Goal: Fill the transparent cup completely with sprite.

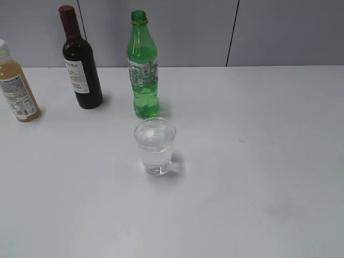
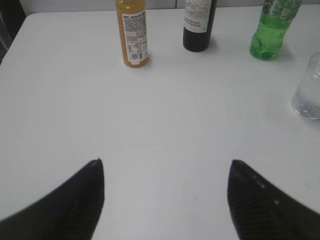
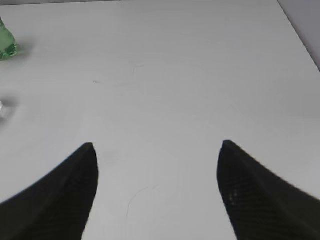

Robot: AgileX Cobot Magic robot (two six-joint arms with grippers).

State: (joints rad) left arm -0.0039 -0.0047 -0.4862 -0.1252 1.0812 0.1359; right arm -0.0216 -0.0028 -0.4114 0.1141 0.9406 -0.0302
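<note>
The transparent cup (image 1: pixel 156 146) stands upright mid-table and holds clear liquid to about half. It also shows at the right edge of the left wrist view (image 2: pixel 309 87). The green sprite bottle (image 1: pixel 143 67) stands capped just behind the cup, with liquid in its lower part; its lower half shows in the left wrist view (image 2: pixel 274 27) and its base in the right wrist view (image 3: pixel 6 42). My left gripper (image 2: pixel 166 165) is open and empty over bare table, well left of the cup. My right gripper (image 3: pixel 157 147) is open and empty, well right of the cup. Neither gripper shows in the exterior view.
A dark wine bottle with a red cap (image 1: pixel 80 62) stands left of the sprite bottle, and a yellowish juice bottle (image 1: pixel 16 86) stands at the far left; both show in the left wrist view (image 2: pixel 198 25) (image 2: pixel 133 32). A grey wall runs behind the white table (image 1: pixel 258 161).
</note>
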